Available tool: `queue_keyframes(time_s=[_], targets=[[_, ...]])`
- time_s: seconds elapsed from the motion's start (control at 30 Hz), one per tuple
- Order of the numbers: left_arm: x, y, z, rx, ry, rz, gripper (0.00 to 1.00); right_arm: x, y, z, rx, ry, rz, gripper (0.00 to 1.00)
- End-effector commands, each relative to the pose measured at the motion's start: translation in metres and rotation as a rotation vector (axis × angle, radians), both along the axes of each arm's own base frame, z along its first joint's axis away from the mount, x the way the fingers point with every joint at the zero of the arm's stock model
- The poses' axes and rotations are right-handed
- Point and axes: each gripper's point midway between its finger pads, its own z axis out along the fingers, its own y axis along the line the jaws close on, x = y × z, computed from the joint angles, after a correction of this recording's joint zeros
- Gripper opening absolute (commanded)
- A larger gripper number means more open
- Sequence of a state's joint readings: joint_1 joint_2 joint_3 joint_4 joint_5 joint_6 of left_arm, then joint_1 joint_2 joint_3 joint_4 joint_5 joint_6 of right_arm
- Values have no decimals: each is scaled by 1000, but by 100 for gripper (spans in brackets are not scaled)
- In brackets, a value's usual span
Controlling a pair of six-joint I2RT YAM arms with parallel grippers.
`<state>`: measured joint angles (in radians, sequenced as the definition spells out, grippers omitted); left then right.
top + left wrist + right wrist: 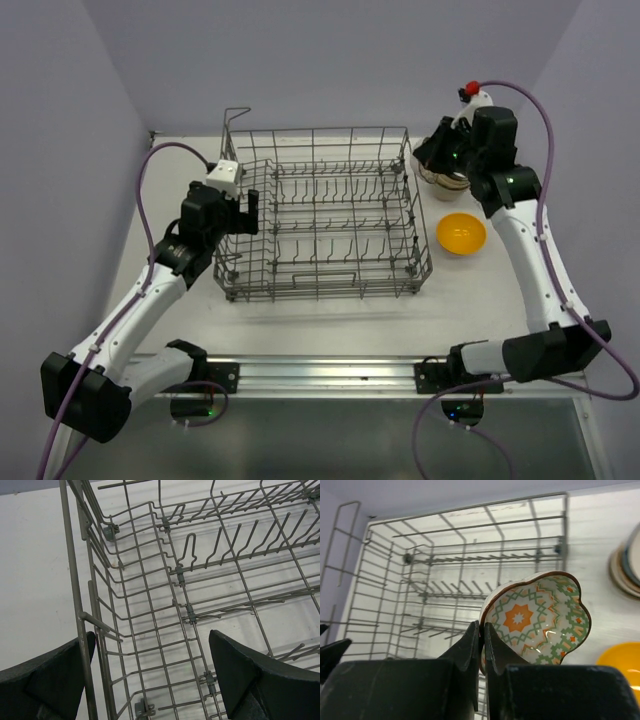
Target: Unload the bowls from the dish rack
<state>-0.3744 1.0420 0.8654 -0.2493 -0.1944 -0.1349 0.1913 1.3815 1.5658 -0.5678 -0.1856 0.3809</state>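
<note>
The grey wire dish rack (pixel 320 215) stands mid-table and holds no bowls in any view. My right gripper (pixel 482 630) is shut on the rim of a white bowl with an orange and green pattern (pixel 540 620), held in the air right of the rack, over a stack of bowls (pixel 445 182). A yellow bowl (pixel 461 233) sits on the table beside that stack. My left gripper (pixel 150 672) is open and empty, straddling the rack's left wall (pixel 92 630); it shows in the top view (pixel 243 208) at the rack's left side.
The rack's raised wire loop (pixel 236 125) stands at its far left corner. Stacked bowl rims (pixel 626 562) show at the right edge of the right wrist view. Purple walls close the table at the back and both sides.
</note>
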Motion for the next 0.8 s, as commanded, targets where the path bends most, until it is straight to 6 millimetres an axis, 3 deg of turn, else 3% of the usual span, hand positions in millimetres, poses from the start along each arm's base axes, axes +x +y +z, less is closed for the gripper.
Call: queue_keyframes(time_s=[0.0, 0.07, 0.1, 0.17, 0.3, 0.53, 0.77], targets=[[3, -2, 20, -6, -55, -10, 100, -17, -53, -17, -167, 25, -161, 0], [3, -2, 20, -5, -54, -9, 100, -30, -77, -27, -217, 52, -253, 0], [2, -2, 22, -7, -60, -7, 100, -36, -84, -47, -240, 94, -277, 0], [2, -2, 24, -11, -68, -8, 100, -40, -102, -63, -270, 123, -355, 0], [1, -5, 23, -17, -64, -24, 100, -46, -116, -113, -301, 239, -386, 0], [1, -7, 21, -18, -57, -32, 100, -34, -131, -150, -281, 303, -404, 0], [1, -10, 21, -22, -51, -44, 100, -17, -133, -168, -298, 342, -381, 0]])
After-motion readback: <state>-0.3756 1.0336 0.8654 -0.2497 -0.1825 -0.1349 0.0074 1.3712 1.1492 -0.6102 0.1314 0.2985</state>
